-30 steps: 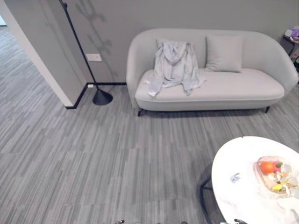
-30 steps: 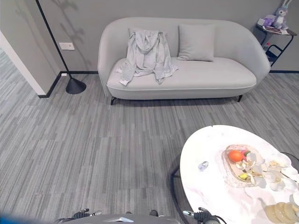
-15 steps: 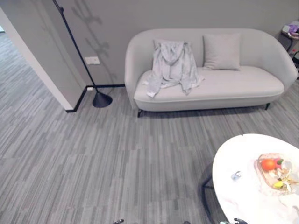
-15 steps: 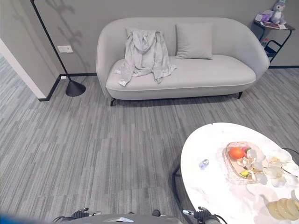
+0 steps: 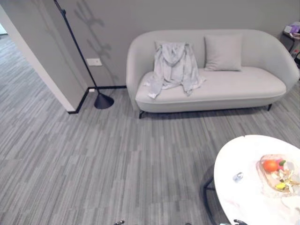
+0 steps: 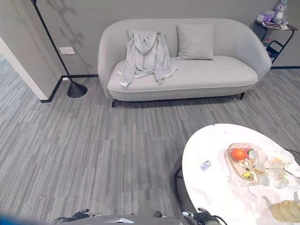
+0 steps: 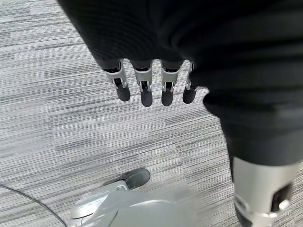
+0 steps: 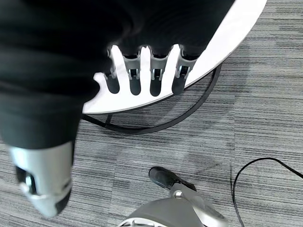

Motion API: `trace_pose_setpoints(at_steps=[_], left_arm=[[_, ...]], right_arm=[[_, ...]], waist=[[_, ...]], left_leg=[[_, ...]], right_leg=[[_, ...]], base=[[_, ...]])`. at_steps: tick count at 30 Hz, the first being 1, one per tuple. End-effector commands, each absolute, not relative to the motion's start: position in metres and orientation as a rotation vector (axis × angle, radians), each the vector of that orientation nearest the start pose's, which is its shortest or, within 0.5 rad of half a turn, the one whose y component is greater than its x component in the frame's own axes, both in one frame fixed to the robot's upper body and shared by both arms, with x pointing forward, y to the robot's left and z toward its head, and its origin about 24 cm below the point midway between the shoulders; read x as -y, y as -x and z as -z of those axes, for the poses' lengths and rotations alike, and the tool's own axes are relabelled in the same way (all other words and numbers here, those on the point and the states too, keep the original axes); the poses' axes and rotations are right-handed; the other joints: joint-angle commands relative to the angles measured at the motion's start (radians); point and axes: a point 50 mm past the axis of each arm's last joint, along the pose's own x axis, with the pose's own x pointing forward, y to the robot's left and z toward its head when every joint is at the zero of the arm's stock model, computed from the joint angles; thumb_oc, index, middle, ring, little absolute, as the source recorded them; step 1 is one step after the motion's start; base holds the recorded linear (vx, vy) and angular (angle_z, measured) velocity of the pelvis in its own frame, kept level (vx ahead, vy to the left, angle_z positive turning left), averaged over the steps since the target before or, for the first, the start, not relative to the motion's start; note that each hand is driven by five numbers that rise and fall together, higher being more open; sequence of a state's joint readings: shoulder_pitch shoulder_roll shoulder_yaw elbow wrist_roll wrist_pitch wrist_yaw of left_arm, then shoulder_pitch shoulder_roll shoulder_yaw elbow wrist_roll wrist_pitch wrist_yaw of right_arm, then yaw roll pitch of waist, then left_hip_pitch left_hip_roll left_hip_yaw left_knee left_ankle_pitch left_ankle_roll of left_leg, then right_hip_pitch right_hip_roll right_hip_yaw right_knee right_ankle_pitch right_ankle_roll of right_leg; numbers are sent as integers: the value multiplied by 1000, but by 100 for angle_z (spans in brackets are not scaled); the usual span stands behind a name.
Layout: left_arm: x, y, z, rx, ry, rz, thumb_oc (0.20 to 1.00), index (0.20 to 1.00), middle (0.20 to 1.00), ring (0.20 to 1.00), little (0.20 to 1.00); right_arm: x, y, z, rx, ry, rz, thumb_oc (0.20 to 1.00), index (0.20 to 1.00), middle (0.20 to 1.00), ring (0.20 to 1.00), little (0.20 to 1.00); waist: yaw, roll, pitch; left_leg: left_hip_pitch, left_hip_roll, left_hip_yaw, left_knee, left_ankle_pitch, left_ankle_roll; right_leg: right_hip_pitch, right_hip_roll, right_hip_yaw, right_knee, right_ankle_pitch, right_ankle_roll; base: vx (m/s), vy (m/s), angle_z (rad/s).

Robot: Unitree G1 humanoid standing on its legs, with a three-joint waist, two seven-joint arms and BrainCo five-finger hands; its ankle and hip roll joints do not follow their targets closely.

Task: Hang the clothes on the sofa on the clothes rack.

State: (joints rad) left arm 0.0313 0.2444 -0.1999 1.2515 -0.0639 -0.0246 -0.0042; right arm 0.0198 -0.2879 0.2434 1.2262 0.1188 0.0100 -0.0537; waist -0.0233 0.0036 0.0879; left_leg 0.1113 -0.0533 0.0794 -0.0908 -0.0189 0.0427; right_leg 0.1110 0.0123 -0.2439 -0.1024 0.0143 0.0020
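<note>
We stand on grey striped carpet (image 5: 93, 159), well back from a pale grey sofa (image 6: 243, 70) that sits against the grey wall. The task's garment, a light grey hooded jacket (image 6: 146, 54), is draped over a cushion on the sofa's left part, its hood up against that cushion and its sleeves and hem spilling onto the seat cushion. Beside it, further to the right, a grey square cushion (image 6: 195, 41) leans upright against the backrest, apart from the jacket.

To the left of the sofa a black clothes rack (image 5: 77, 49) rises on a thin slanted pole from a round black base (image 5: 103, 100) on the floor, near the wall corner; its top is cut off by the edge of the view. A white socket plate (image 5: 94, 62) sits on the wall behind the pole.

Near us on the right is a white round table (image 6: 211, 183) carrying a shallow dish of fruit (image 6: 244, 161) with an orange in it, and a small clear object (image 6: 205, 165) lying apart from the dish.

Our left hand (image 7: 151, 87) hangs over the carpet with its fingers straight and relaxed, holding nothing. Our right hand (image 8: 142, 78) hangs beside the table's edge, fingers likewise straight and empty.
</note>
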Motion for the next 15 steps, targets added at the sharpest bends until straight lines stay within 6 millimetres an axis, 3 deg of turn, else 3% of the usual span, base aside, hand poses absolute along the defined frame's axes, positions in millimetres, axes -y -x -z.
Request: trace_pose_setpoints(at_steps=[1, 8, 10, 11, 12, 15], left_arm=[[-233, -92, 162, -1236, -315, -14, 1000, 1000, 1000, 1000, 1000], [-236, -89, 163, -1249, -293, -49, 1000, 1000, 1000, 1000, 1000], [-237, -93, 161, -1230, -258, -80, 1000, 1000, 1000, 1000, 1000], [-237, -93, 161, -1230, -258, -80, 1000, 1000, 1000, 1000, 1000], [-237, -99, 160, -1208, -241, -93, 1000, 1000, 1000, 1000, 1000], [-234, -101, 160, -1196, -203, -122, 1000, 1000, 1000, 1000, 1000]], right_arm=[[259, -96, 154, -1223, 367, 100, 1000, 1000, 1000, 1000, 1000], [259, -97, 153, -1218, 364, 108, 1000, 1000, 1000, 1000, 1000], [261, -103, 151, -1196, 355, 128, 1000, 1000, 1000, 1000, 1000], [261, -103, 151, -1196, 355, 127, 1000, 1000, 1000, 1000, 1000], [264, -108, 149, -1180, 360, 138, 1000, 1000, 1000, 1000, 1000], [267, -109, 148, -1177, 356, 158, 1000, 1000, 1000, 1000, 1000]], waist=[[16, -1, -2], [25, -4, 28], [31, -18, 66], [30, -18, 64], [39, -28, 98], [36, -35, 115]], left_leg=[[7, 78, -9, 4, -10, -120], [-27, 90, -37, 30, -3, -125], [-116, 90, -52, 155, -19, -128], [-121, 90, -53, 159, -20, -128], [-198, 73, -77, 271, -25, -133], [-281, 61, -108, 362, -24, -128]], right_leg=[[-20, -96, 31, 15, -4, 184], [-40, -85, 32, 15, -1, 175], [-55, -86, 29, 21, 3, 159], [-57, -86, 28, 21, 4, 159], [-68, -94, 27, 35, 4, 149], [-81, -100, 13, 41, -3, 137]], base=[[1, -60, 4], [-20, -69, 4], [-112, -104, 7], [-164, -119, 9], [-86, -59, 10], [-6, -55, 13]])
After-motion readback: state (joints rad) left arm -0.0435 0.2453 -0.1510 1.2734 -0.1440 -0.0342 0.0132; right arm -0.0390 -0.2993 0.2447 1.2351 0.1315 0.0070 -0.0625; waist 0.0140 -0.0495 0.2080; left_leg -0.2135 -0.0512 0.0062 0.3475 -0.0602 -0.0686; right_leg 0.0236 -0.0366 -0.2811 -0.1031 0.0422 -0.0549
